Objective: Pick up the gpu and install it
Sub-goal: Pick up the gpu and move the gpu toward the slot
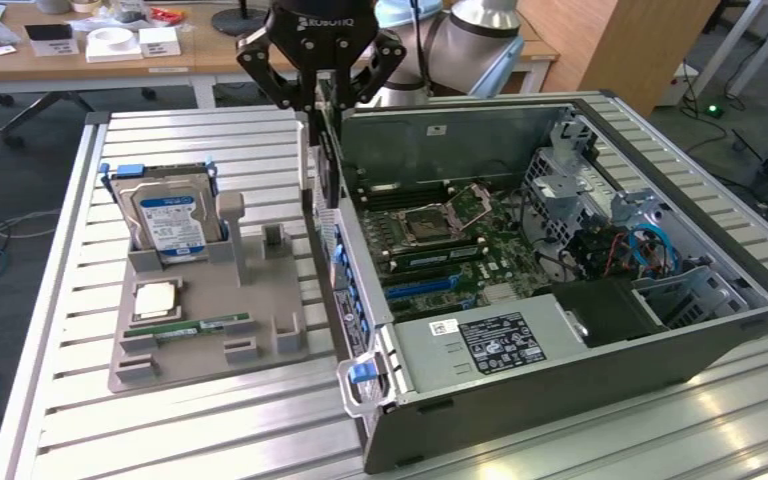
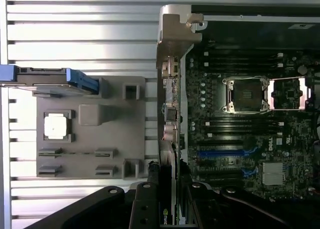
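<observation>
Nearest in the exterior view, the open PC case (image 1: 704,330) lies on its side on the slatted metal table (image 1: 157,440). Its PSU (image 1: 484,345) is at the near end, w/ the motherboard (image 1: 451,250) behind it. On the exterior view's left sits a grey holder tray (image 1: 211,350) w/ a square CPU chip (image 1: 157,298) and a green RAM stick (image 1: 204,325). Further back on the tray, a silver hard drive (image 1: 171,220) stands upright. Beyond that the pincer (image 1: 321,105) hangs over the case wall nearest the tray, jaws narrowed onto the gpu (image 1: 315,160). The card hangs vertical, edge-on: thin, flat, dark. In the wrist view the pincer (image 2: 169,204) clamps the gpu (image 2: 166,216), black face w/ a small green logo. The card runs along the case's I/O wall, apart from the board's blue slots (image 2: 225,153).
</observation>
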Robot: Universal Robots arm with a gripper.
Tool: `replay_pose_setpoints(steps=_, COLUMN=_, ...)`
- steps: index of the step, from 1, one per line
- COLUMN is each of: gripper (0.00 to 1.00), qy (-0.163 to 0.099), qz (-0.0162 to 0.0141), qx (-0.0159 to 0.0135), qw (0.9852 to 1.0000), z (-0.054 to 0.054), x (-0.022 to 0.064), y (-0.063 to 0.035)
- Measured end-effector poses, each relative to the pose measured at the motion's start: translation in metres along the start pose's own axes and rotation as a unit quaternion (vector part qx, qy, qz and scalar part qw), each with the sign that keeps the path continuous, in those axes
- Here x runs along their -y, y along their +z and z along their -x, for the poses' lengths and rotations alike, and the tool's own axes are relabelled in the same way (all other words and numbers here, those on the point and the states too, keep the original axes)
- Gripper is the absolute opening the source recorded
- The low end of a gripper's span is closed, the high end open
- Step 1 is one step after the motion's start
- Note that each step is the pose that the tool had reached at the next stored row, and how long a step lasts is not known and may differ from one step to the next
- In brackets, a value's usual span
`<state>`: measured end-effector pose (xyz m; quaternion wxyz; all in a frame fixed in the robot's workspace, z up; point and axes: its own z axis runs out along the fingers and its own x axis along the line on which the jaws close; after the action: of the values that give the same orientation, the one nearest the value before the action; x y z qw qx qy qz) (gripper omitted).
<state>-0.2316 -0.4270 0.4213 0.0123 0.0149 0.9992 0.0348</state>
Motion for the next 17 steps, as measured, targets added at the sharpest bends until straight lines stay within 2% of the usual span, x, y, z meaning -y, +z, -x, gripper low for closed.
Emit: replay_pose_setpoints(steps=17, gripper=0.26, qy=0.000, qz=0.0035, qx=-0.0002, qw=1.0000, z=0.051, x=-0.0018, y=0.0012)
